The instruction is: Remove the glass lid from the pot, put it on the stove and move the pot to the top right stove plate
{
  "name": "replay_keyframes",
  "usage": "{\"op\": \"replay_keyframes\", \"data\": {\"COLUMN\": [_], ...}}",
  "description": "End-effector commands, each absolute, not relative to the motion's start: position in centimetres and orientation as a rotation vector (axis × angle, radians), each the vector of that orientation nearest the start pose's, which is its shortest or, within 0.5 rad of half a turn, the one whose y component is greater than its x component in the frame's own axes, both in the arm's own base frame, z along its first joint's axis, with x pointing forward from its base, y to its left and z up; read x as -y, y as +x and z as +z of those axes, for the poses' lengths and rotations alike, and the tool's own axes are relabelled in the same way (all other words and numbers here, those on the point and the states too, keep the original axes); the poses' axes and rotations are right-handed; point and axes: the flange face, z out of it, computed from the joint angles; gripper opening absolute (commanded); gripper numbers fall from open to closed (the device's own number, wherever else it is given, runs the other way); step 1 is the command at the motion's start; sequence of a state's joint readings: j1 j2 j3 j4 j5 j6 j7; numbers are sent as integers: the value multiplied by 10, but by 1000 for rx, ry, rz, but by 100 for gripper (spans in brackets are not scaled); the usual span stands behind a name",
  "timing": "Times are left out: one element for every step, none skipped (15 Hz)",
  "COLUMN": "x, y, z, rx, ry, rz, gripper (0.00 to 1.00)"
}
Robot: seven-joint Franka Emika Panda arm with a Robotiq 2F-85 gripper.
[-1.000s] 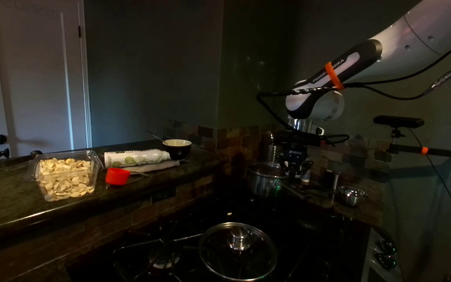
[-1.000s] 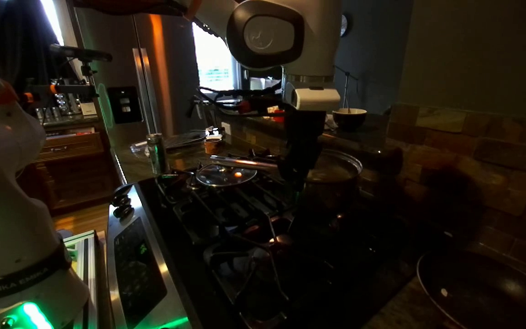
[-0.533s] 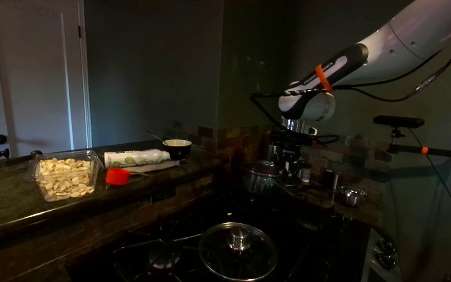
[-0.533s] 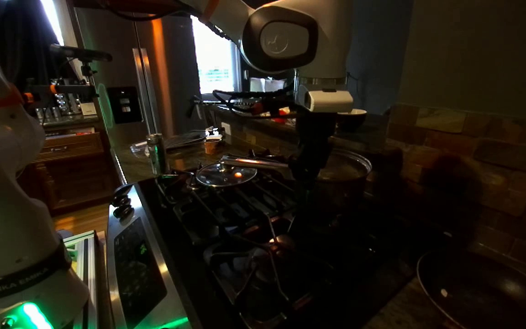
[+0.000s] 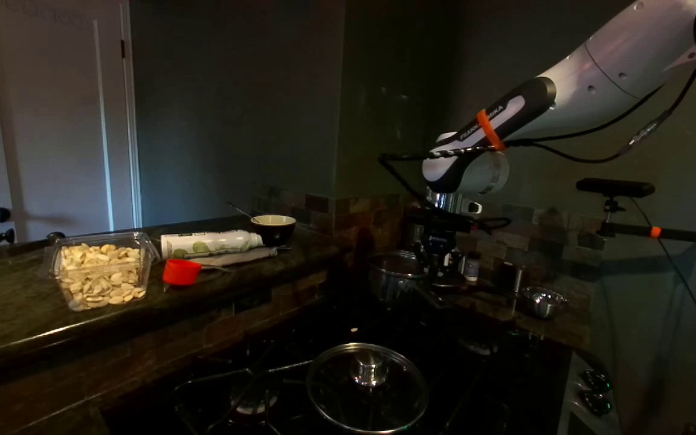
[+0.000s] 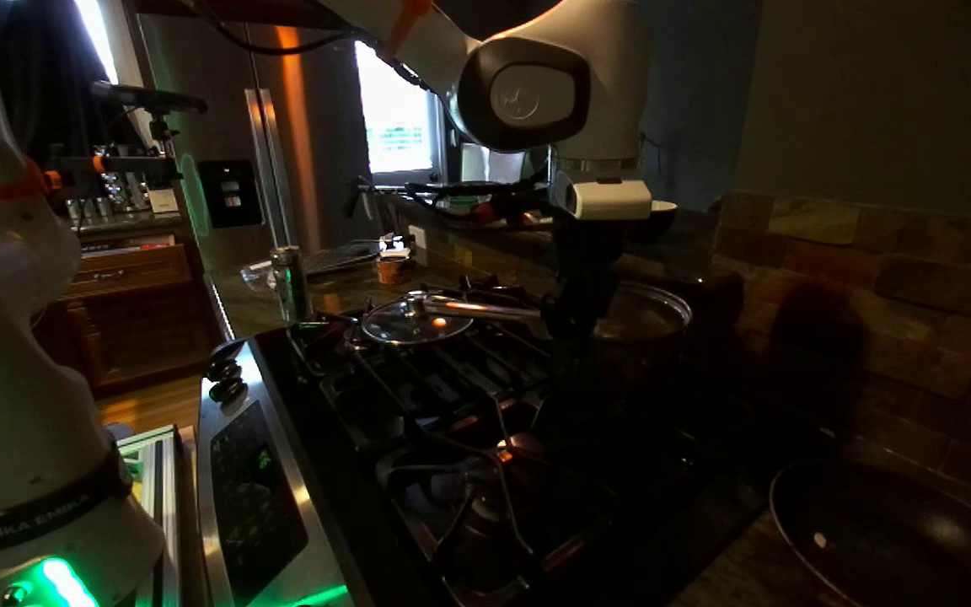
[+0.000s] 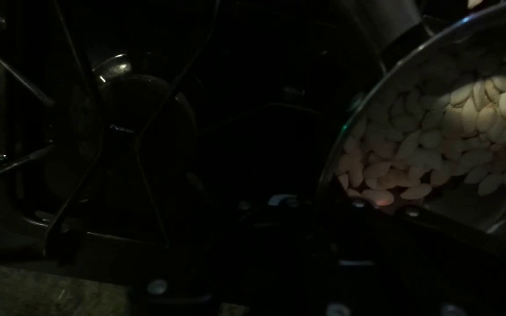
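Note:
The pot (image 5: 393, 283) is a shiny steel saucepan at the back of the stove (image 6: 469, 375). Its rim also shows in an exterior view (image 6: 662, 303), and its long handle (image 6: 485, 308) points away from the wall. In the wrist view the pot (image 7: 345, 127) holds pale nut-like pieces. My gripper (image 5: 438, 266) is shut on the pot near the handle side; whether on rim or handle is too dark to tell. The gripper also shows in the wrist view (image 7: 319, 210). Whether the pot touches the grate is hidden. The glass lid (image 5: 367, 393) lies on the stove, knob up.
A tiled wall (image 6: 873, 291) stands close behind the pot. A dark pan (image 6: 898, 539) and a steel bowl (image 5: 542, 301) are beside the stove. A raised counter holds a clear box of nuts (image 5: 103, 275), a red cup (image 5: 182, 272) and a dark bowl (image 5: 273, 231).
The gripper and pot have moved together, leftward in one exterior picture and rightward in the other, then slightly down over the last half second. The lid has not moved.

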State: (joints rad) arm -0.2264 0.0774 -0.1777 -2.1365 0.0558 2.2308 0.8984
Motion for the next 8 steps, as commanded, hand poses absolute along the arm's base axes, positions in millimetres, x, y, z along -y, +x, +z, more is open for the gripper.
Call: {"op": "replay_keyframes", "data": {"x": [214,213,212,212,212,212,212,213], "y": [517,517,517,516,517,517,517,517], "z": [374,372,371,369,368,369,369,370], "rx": [-1966,-1975,-1981,-1987,-1993,-1988,-1988,-1990], "ry": [-2435,-2442,-2445,-2455,-2455,-2449,-2445,-2443], "rz": [-31,-24,-21,-9,-1,6,9,8], "gripper": [2,2,2,2,2,32,33,39]}}
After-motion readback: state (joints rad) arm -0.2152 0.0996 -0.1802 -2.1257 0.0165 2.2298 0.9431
